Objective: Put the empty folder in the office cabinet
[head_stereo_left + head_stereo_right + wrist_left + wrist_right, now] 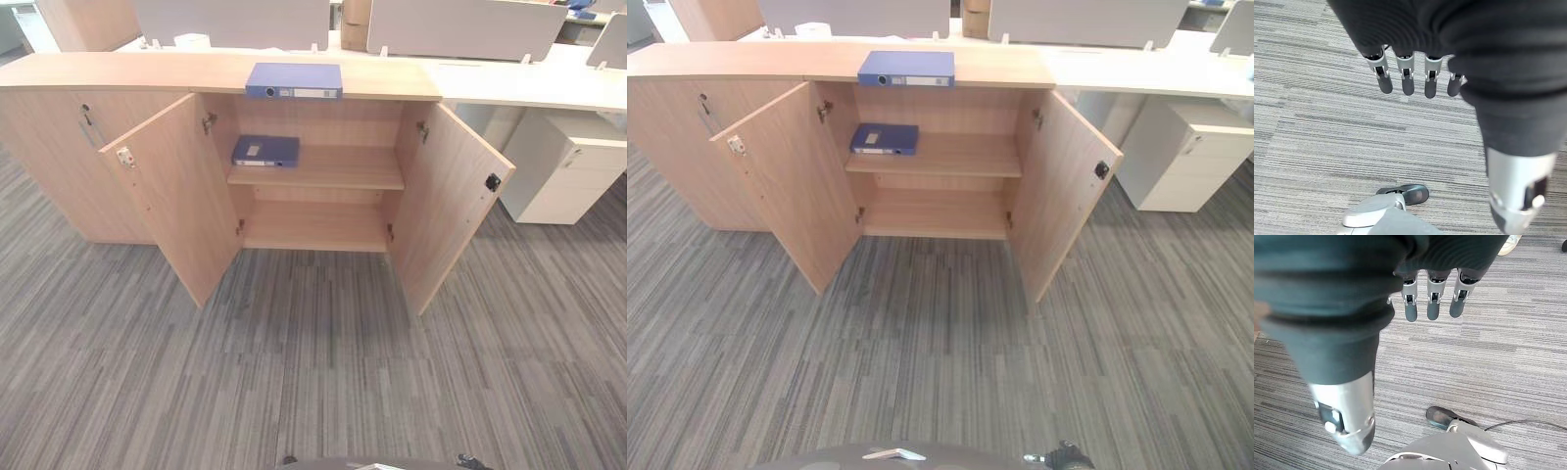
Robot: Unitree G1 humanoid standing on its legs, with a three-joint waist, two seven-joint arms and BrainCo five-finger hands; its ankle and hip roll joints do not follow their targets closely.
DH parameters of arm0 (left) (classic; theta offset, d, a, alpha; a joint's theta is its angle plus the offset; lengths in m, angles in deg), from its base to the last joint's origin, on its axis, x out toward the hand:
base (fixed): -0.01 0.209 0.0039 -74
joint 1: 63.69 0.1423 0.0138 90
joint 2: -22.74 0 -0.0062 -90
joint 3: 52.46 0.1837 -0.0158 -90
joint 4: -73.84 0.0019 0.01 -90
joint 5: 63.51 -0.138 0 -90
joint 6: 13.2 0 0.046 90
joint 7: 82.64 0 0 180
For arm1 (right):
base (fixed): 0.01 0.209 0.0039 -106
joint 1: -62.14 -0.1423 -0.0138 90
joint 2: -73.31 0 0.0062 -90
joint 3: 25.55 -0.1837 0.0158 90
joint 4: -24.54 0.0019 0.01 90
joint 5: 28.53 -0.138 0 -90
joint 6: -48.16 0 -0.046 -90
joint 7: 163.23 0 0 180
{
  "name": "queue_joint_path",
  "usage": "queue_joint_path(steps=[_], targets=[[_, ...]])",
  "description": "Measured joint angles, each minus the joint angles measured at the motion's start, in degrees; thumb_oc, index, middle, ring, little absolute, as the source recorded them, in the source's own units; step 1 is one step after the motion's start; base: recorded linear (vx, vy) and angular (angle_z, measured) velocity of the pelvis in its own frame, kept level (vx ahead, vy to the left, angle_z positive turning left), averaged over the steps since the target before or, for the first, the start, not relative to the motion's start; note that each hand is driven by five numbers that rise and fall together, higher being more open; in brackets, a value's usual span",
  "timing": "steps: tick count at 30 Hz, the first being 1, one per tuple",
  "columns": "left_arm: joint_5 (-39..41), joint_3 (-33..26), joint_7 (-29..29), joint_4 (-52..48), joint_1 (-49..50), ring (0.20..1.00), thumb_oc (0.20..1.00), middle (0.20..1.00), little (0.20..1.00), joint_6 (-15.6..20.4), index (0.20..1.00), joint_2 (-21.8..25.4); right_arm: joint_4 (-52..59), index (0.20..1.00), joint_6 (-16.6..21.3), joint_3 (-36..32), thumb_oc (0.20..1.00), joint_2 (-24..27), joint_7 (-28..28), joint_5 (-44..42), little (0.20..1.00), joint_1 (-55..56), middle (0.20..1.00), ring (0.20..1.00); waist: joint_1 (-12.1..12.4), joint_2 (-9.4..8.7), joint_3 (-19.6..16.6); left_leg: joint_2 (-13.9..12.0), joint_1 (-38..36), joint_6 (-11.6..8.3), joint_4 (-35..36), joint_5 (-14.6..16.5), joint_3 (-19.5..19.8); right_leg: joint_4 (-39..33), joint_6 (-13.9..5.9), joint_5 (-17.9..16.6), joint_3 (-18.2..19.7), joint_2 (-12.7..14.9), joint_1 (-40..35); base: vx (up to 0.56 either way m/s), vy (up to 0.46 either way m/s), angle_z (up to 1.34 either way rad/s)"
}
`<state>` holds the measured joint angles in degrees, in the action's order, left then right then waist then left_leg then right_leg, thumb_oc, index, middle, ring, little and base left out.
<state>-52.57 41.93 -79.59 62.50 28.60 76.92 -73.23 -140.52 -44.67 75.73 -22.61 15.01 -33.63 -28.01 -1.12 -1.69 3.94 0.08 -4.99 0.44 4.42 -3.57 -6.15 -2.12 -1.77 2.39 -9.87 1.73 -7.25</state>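
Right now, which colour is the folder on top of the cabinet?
Blue, seen best in the left eye view: the folder.

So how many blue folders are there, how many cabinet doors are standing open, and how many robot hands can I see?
Blue folders: 2, one on the cabinet top, one on the upper shelf
Open cabinet doors: 2, the left door and the right door
Robot hands: 2, the left hand and the right hand, both empty, fingers straight over the carpet
Total: 6
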Motion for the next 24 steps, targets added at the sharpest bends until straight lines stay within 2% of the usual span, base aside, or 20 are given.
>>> queue_joint_path(steps=[7, 11, 13, 15, 16, 17, 19, 21, 23, 24], targets=[[0.0, 0.0, 0.1, -0.1, -0.2, 1.000, 1.000, 1.000, 1.000, 0.1, 1.000, 0.3, -0.6, 1.000, 0.0, 0.0, 1.000, 0.1, -0.1, 0.0, 1.000, -0.3, 1.000, 1.000, 0.1, -0.05, 0.0, -0.2, 0.1, -0.24, -0.1, 0.1, 0.5, -1.3, 0.35, -0.5, -0.4, -0.5, -0.9, 0.04, -0.054, 0.03], [0.1, 0.0, 0.2, -0.1, -1.5, 1.000, 1.000, 1.000, 1.000, 0.2, 1.000, 0.6, -1.7, 1.000, 0.0, 0.3, 1.000, 0.3, -0.2, 0.0, 1.000, -1.7, 1.000, 1.000, 0.6, -0.41, 1.1, -0.8, 3.2, -1.48, -3.5, 0.6, 1.0, -0.3, 0.63, 0.1, -0.6, -0.9, 1.1, -0.01, -0.074, 0.07], [2.6, -0.1, 0.0, -0.2, -4.0, 1.000, 1.000, 1.000, 1.000, 0.3, 1.000, 0.6, -2.0, 1.000, 0.0, 0.9, 1.000, 0.6, -0.2, 0.1, 1.000, -3.1, 1.000, 1.000, 1.7, -0.42, 3.4, -1.2, 6.9, -3.20, -8.3, 0.5, 1.9, 1.9, 2.28, 1.2, -1.2, -1.0, 3.3, 0.02, -0.082, 0.16], [4.4, -0.6, -0.1, -0.3, -5.5, 1.000, 1.000, 1.000, 1.000, 0.5, 1.000, 0.6, -2.0, 1.000, 0.0, 1.4, 1.000, 0.8, -0.1, 0.1, 1.000, -4.6, 1.000, 1.000, 2.8, -2.02, 5.2, -0.6, 9.9, -5.76, -12.8, -1.1, 2.2, 3.5, 3.18, 1.9, -1.5, 0.2, 4.6, 0.09, -0.038, 0.06], [5.0, -1.2, -0.1, -0.1, -5.9, 1.000, 1.000, 1.000, 1.000, 0.7, 1.000, 0.5, -2.3, 1.000, 0.0, 1.3, 1.000, 1.0, -0.1, 0.1, 1.000, -5.1, 1.000, 1.000, 3.6, -1.86, 6.1, -0.6, 12.5, -6.75, -17.1, -1.7, 2.8, 3.5, 4.33, 2.5, -1.4, 0.5, 4.8, 0.21, 0.033, -0.13], [6.4, -2.3, -0.4, 0.1, -6.6, 1.000, 1.000, 1.000, 1.000, 0.6, 1.000, 0.5, -3.2, 1.000, -0.1, 2.1, 1.000, 1.3, 0.0, 0.1, 1.000, -6.0, 1.000, 1.000, 4.5, -3.26, 7.1, -0.5, 16.1, -7.25, -21.5, -0.2, 1.8, 0.9, 5.09, -0.5, -2.7, 1.8, 3.5, 0.26, 0.062, -0.09], [6.8, -2.2, -0.7, 0.3, -5.5, 1.000, 1.000, 1.000, 1.000, 0.3, 1.000, 0.2, -3.2, 1.000, 0.0, 2.4, 1.000, 2.0, 0.0, 0.6, 1.000, -6.4, 1.000, 1.000, 4.6, -2.29, 7.4, -1.6, 16.5, -7.02, -15.9, -0.1, 1.9, -1.7, 4.92, -0.3, -3.1, 0.8, 1.3, 0.27, 0.076, 0.10], [6.8, -2.2, -0.8, 0.0, -4.8, 1.000, 1.000, 1.000, 1.000, 0.4, 1.000, -0.2, -3.7, 1.000, -0.1, 2.3, 1.000, 2.9, 0.0, 1.7, 1.000, -6.5, 1.000, 1.000, 5.4, -0.94, 7.2, -2.8, 16.0, -7.68, -5.1, -1.7, 2.1, -2.9, 4.94, -0.4, -3.0, 0.0, 1.0, 0.27, 0.087, 0.07], [6.9, -2.2, -1.1, 0.3, -4.6, 1.000, 1.000, 1.000, 1.000, 0.3, 1.000, -0.1, -3.9, 1.000, -0.1, 2.2, 1.000, 3.5, 0.0, 1.8, 1.000, -6.7, 1.000, 1.000, 6.7, 0.37, 6.8, -4.4, 16.6, -9.50, 0.8, -3.9, 2.3, -3.0, 4.79, -0.2, -1.9, -0.6, 0.7, 0.30, 0.093, -0.08], [6.9, -2.2, -1.2, 0.3, -4.6, 1.000, 1.000, 1.000, 1.000, 0.3, 1.000, 0.0, -3.9, 1.000, -0.1, 2.0, 1.000, 3.7, 0.0, 1.8, 1.000, -6.8, 1.000, 1.000, 7.0, 0.68, 6.9, -5.0, 17.3, -9.61, 0.6, -4.5, 2.0, -3.0, 4.83, -0.3, -1.6, -0.8, 0.4, 0.42, 0.133, -0.10]])
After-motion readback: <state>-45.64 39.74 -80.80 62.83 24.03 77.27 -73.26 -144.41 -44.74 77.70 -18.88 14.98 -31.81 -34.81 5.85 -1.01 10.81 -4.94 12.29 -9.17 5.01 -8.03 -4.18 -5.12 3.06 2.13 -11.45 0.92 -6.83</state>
